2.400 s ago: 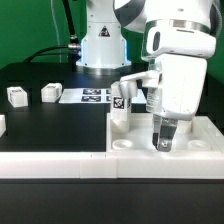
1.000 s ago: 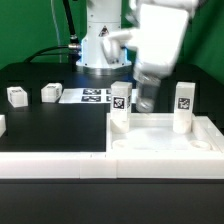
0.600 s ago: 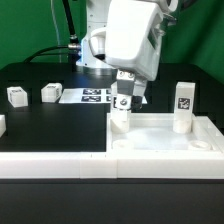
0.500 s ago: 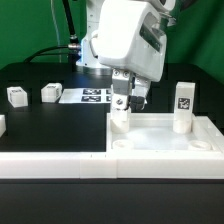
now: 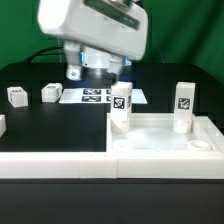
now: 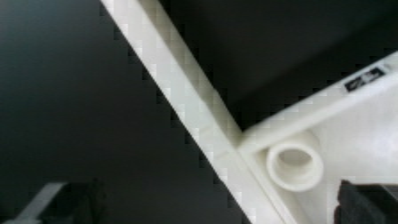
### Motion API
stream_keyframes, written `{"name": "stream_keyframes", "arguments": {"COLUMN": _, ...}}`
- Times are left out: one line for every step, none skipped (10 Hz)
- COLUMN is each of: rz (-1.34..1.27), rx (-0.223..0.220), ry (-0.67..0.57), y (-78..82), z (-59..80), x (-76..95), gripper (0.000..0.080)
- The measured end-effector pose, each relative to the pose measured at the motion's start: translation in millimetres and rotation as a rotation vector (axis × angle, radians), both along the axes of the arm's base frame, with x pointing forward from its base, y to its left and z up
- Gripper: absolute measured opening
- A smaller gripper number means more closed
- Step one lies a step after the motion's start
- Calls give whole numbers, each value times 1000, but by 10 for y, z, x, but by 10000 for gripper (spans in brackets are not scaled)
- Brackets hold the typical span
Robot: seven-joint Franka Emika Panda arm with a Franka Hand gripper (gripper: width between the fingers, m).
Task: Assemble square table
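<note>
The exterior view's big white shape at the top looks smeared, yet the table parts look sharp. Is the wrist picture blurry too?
Exterior view: the arm is smeared by motion blur, while the upright legs and the slab are crisp and evenly lit. Wrist view: everything is soft, the round socket included, against a very dark background.

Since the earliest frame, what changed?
The hand was down by the leg on the exterior view's right, crossed to the other standing leg, then rose away toward that view's left, open and empty. Both legs stayed upright in the tabletop; the loose legs and marker board did not move.
</note>
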State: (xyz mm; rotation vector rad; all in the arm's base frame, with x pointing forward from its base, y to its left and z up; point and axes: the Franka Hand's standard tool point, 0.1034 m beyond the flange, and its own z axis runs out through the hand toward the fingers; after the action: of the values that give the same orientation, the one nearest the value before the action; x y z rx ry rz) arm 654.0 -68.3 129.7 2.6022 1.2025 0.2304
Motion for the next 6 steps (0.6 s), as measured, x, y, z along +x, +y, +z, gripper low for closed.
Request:
{"name": "stream_keyframes", "arguments": {"rz": -119, "rx": 42, "ry": -10, "y": -177, "z": 79, "x": -26, "gripper": 649}}
{"name": "stream_keyframes", "arguments": {"rz": -196, "rx": 62, "ry": -24, "y": -141, "z": 57, "x": -23, "gripper": 649}}
{"name": "stream_keyframes", "arguments": {"rz": -213, "rx": 70, "ry": -24, "y": -92, "z": 31, "x": -23, "gripper": 649}}
{"name": "stream_keyframes", "arguments": {"rz": -289, "rx": 95, "ry": -37, "y": -94, "z": 34, "x": -22, "gripper": 649}}
{"name": "stream_keyframes", "arguments": {"rz": -319, "rx": 102, "ry": -42, "y": -91, "z": 30, "x": -23, "gripper": 649}}
{"name": "stream_keyframes", "arguments": {"rz": -392, "rx": 123, "ry": -53, "y": -85, "z": 29, "x": -23, "gripper": 649}}
